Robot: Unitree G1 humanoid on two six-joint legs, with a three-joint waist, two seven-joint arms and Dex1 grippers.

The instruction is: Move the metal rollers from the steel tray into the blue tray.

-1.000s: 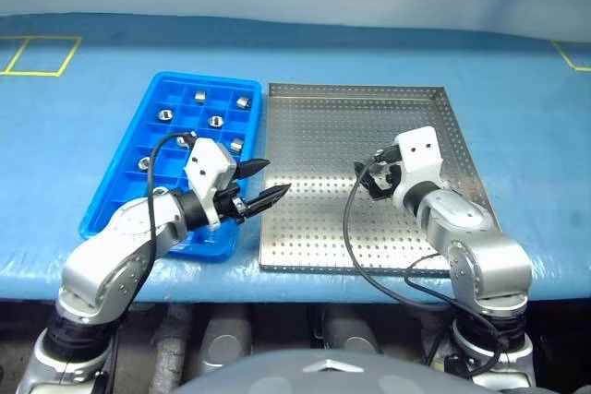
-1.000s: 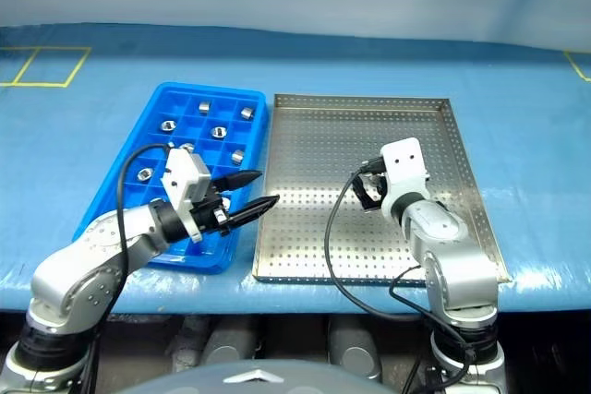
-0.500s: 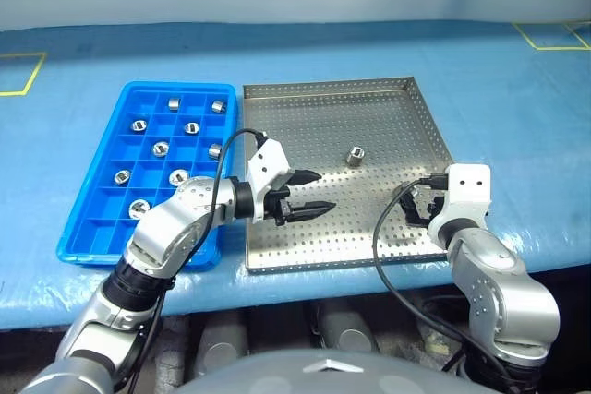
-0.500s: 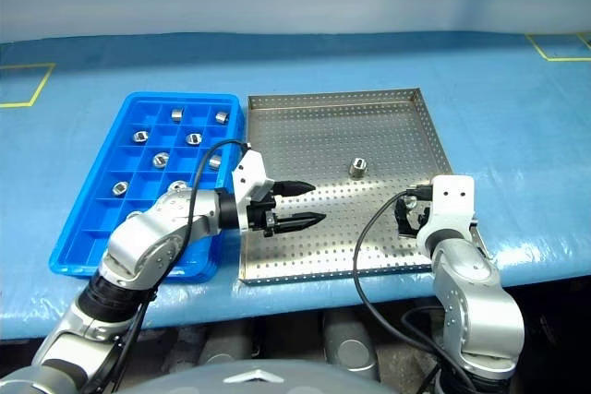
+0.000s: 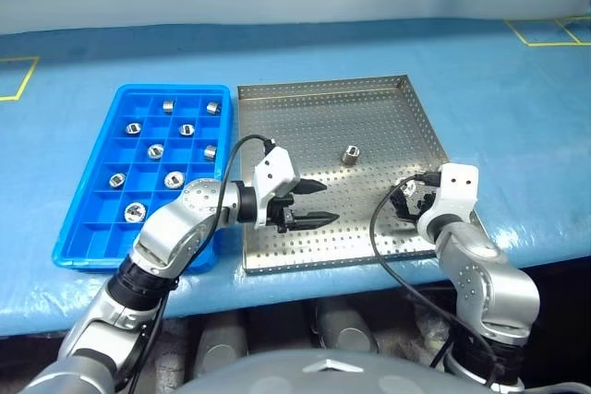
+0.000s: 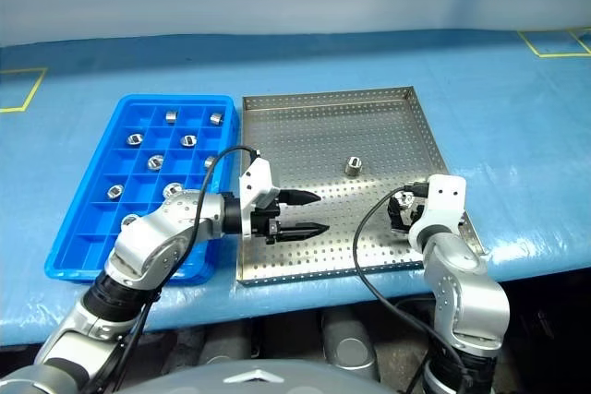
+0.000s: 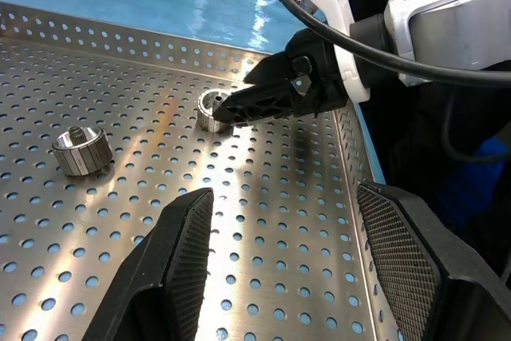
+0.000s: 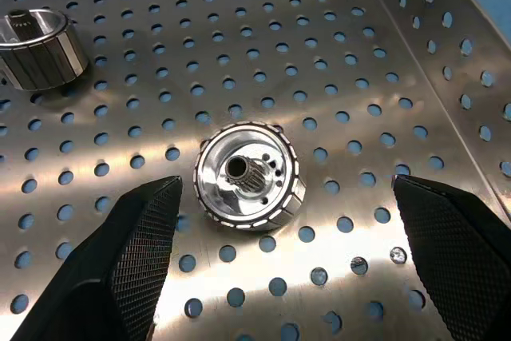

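Hovering left gripper [image 5: 314, 203]: fingers apart, holding nothing, pointing across the steel tray [image 5: 305, 103] above its near half
Right gripper [image 8: 271, 253]: fingers spread wide, one on each side of a metal roller [image 8: 247, 175]; not touching it; near the steel tray's right rim
Rollers on steel tray: the one at the right gripper; another roller [image 5: 351, 153] standing alone near the middle
Blue tray [image 5: 88, 242]: just left of the steel tray; several rollers [image 5: 173, 178] in separate compartments
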